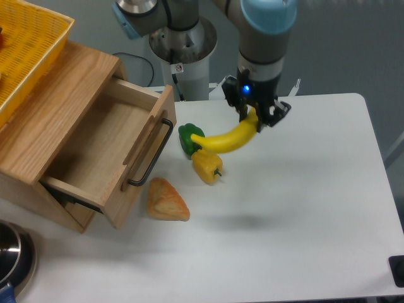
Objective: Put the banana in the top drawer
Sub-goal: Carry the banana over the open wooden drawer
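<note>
we see a plain yellow banana [230, 139] held in the black tool [259, 120], which shows a small blue light. the top drawer [104, 148] is light oak with a dark handle. on the white surface [303, 208] lie a green pepper [187, 137], a yellow pepper [207, 166] and an orange-brown pastry [166, 200]. the basket [31, 44] at far left is yellow mesh.

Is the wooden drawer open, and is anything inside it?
Open and empty: the light-oak wooden drawer sticks out of its cabinet, and only bare wood shows inside.
</note>
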You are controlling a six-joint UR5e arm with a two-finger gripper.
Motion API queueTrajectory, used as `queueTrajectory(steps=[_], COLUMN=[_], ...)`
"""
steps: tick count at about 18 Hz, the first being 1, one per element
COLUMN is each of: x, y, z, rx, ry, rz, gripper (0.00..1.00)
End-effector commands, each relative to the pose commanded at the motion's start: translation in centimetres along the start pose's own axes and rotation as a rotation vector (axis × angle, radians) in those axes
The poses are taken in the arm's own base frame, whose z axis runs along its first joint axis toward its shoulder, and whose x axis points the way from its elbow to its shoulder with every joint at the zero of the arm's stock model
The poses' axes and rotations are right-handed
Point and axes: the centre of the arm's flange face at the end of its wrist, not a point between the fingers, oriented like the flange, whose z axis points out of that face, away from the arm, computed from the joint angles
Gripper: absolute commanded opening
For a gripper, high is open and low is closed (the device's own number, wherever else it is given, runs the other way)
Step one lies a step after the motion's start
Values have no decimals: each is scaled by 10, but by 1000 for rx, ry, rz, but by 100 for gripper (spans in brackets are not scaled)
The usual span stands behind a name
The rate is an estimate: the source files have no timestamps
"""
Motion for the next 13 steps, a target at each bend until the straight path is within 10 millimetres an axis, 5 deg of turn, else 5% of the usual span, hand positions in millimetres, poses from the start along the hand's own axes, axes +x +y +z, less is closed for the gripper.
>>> queueTrajectory(steps=[6,13], x=[45,80], y=[-7,-37], z=[-36,-43], rx=[23,31], ry=[-29,-41], rz=[-18,-17], gripper=[3,3])
